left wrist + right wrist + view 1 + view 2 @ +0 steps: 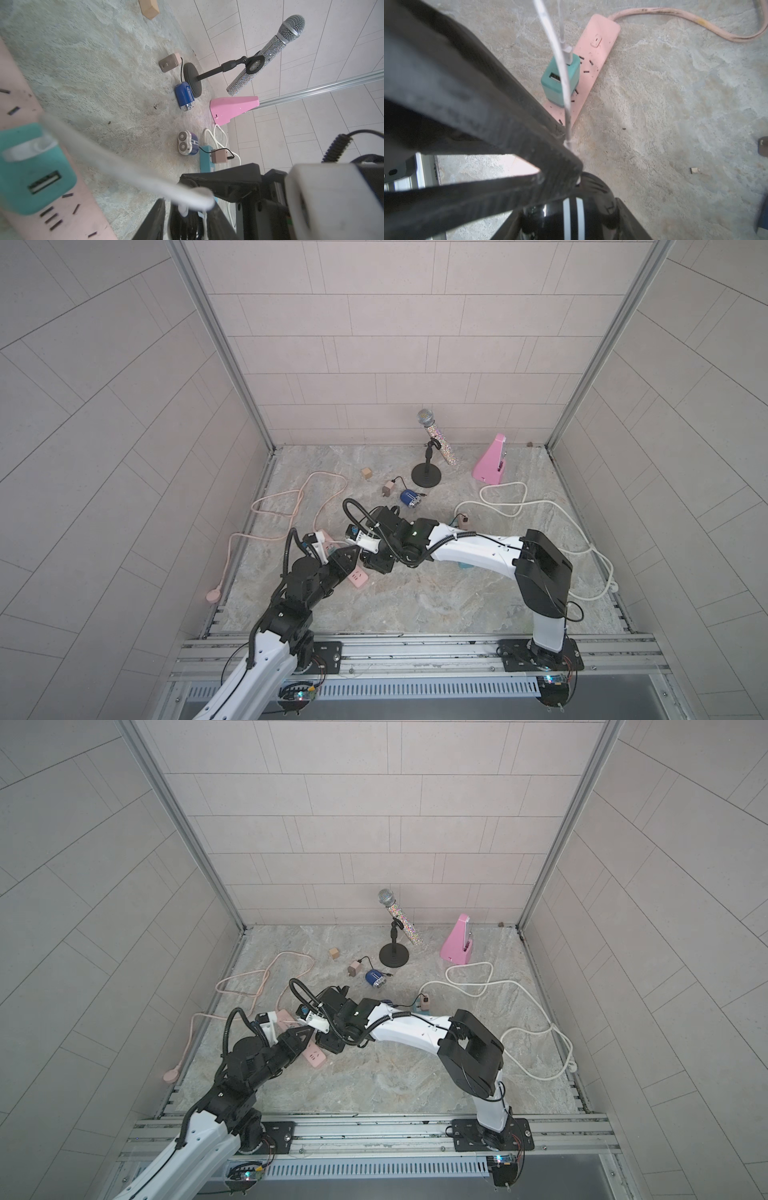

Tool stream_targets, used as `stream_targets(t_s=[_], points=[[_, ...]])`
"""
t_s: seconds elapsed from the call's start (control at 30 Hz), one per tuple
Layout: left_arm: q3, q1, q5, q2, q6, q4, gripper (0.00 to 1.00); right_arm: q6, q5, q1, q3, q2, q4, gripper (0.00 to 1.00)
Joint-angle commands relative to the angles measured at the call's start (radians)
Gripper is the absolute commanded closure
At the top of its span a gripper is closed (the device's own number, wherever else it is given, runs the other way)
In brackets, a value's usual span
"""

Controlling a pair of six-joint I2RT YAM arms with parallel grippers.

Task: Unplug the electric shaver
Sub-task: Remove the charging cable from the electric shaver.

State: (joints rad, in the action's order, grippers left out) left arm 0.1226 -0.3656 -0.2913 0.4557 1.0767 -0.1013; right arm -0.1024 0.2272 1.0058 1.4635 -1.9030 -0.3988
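Observation:
The electric shaver (571, 218) is glossy black with two white stripes, and my right gripper (571, 228) is shut on its body just above the floor. A thin white cable (562, 68) runs from a teal USB adapter (560, 81) on the pink power strip (598, 47) to a white plug (185, 209) at the shaver's end. My left gripper (188, 204) reaches in from the left, its jaws open on either side of that plug. In both top views the two grippers (358, 549) (311, 1029) meet over the pink strip (357, 577), and the shaver is mostly hidden under them.
Two blue shavers (410, 498) (188, 143) lie further back, one wired to a tan adapter on a teal strip (205, 160). A microphone on a stand (434, 439), a pink wedge (492, 462), a wooden block (366, 473), a pink cord (299, 497) and a white cord (540, 506) share the floor.

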Motion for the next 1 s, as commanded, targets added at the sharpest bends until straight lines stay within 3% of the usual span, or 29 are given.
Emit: stream_targets(t_s=[0.0, 0.3, 0.97], points=[[-0.006, 0.002, 0.001, 0.001, -0.004, -0.040, 0.62, 0.012, 0.016, 0.011, 0.000, 0.028, 0.021, 0.63], [-0.003, 0.002, -0.024, 0.033, -0.002, -0.074, 0.73, 0.017, 0.005, 0.011, 0.006, 0.019, 0.023, 0.63], [-0.005, 0.002, -0.037, 0.048, -0.001, -0.078, 0.73, 0.026, -0.022, 0.012, 0.021, -0.005, 0.020, 0.63]])
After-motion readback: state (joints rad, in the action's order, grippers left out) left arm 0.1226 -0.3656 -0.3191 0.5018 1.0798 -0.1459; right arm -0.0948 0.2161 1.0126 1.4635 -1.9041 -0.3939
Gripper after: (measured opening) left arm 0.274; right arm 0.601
